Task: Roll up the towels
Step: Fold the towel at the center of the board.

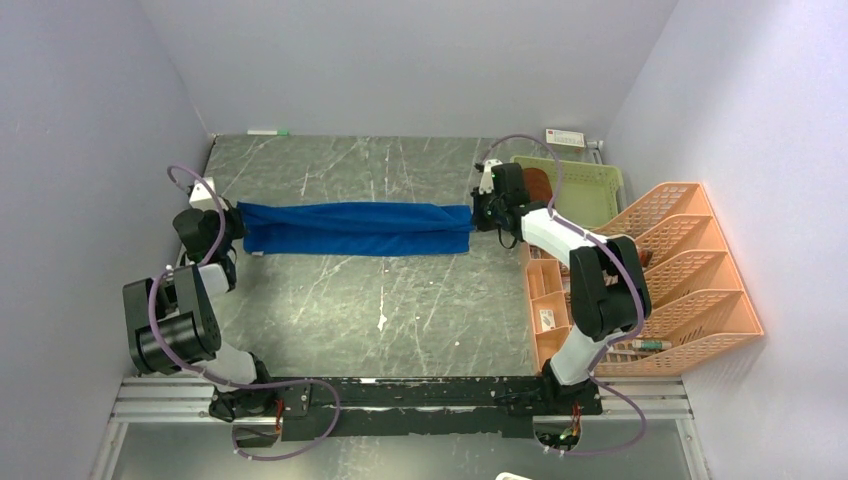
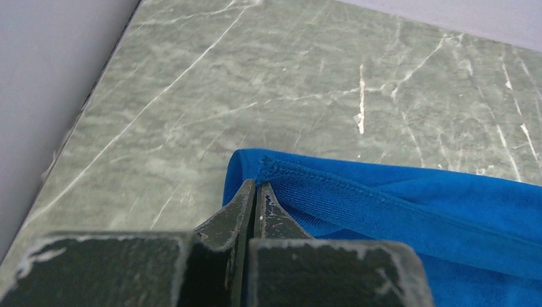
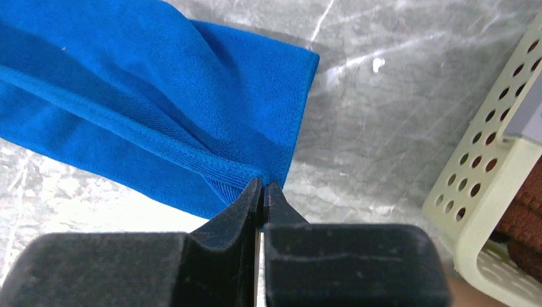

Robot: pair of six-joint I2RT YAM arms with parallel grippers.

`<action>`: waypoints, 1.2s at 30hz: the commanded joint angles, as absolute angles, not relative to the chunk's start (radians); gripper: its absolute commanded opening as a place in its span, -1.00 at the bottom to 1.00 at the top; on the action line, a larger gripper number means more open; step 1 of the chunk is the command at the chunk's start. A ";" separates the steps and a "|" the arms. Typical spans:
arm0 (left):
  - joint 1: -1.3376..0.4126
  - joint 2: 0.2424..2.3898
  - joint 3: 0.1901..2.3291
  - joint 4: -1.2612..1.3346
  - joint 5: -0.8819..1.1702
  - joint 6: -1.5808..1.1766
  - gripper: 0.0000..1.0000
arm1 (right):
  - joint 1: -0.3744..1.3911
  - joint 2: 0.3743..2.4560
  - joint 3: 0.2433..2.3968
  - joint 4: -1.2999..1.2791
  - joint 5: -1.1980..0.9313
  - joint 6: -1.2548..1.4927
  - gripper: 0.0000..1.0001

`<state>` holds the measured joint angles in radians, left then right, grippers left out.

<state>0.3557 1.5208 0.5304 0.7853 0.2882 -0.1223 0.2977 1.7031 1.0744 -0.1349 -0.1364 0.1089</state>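
A royal blue towel (image 1: 355,228) is stretched in a long band across the middle of the marble table, between both arms. My left gripper (image 1: 236,226) is shut on its left corner; the left wrist view shows the jaws pinching the stitched hem of the blue towel (image 2: 396,204) at my gripper's tip (image 2: 256,187). My right gripper (image 1: 476,214) is shut on the right corner, its tip (image 3: 263,184) biting the hem of the blue towel (image 3: 147,96). A rust-brown towel (image 1: 537,183) lies in the green basket (image 1: 590,190), mostly hidden by the right arm.
An orange file rack (image 1: 660,275) stands along the right wall, close behind the right arm. The green basket's perforated wall (image 3: 492,166) sits just right of my right gripper. A white power strip (image 1: 565,138) and a marker (image 1: 267,132) lie at the table's far edge.
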 commanded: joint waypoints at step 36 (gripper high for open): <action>0.379 1.199 0.632 0.520 0.043 -0.075 0.99 | 0.282 1.431 0.932 -0.068 -0.130 0.163 0.24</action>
<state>0.3717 1.2839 0.5404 0.5262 0.0452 -0.0498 0.2871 1.5356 0.9268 -0.1410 -0.1307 0.1783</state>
